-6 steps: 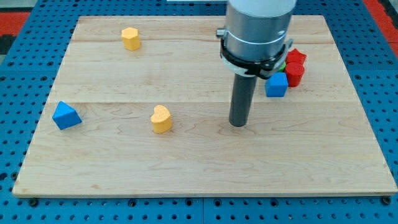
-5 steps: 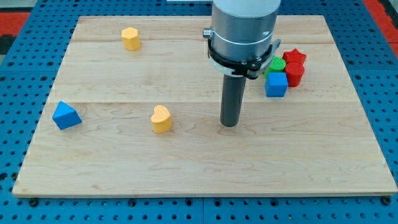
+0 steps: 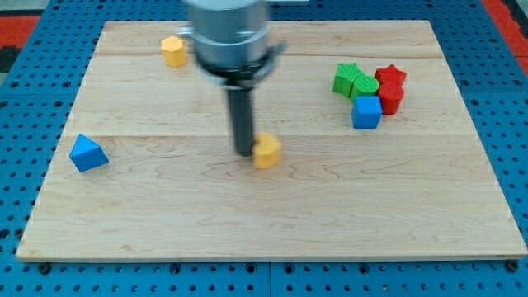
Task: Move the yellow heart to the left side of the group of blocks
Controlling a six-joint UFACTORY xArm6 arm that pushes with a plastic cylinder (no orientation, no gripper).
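Observation:
The yellow heart (image 3: 266, 152) lies near the board's middle, blurred by motion. My tip (image 3: 243, 152) is right against its left side. The group of blocks sits at the view's upper right: a green block (image 3: 346, 77), a second green block (image 3: 364, 85), a red star-like block (image 3: 391, 76), a red block (image 3: 391, 97) and a blue cube (image 3: 366, 112). The heart is well to the left of this group and a little lower.
A yellow hexagon-like block (image 3: 172, 50) lies at the upper left. A blue triangular block (image 3: 87, 153) lies at the left edge of the wooden board (image 3: 272, 223). The arm's grey body (image 3: 228, 33) hangs over the upper middle.
My tip swung from right of the heart to its left side. The yellow heart has slid to the right, from about the left-centre to the board's middle. The other blocks have not moved.

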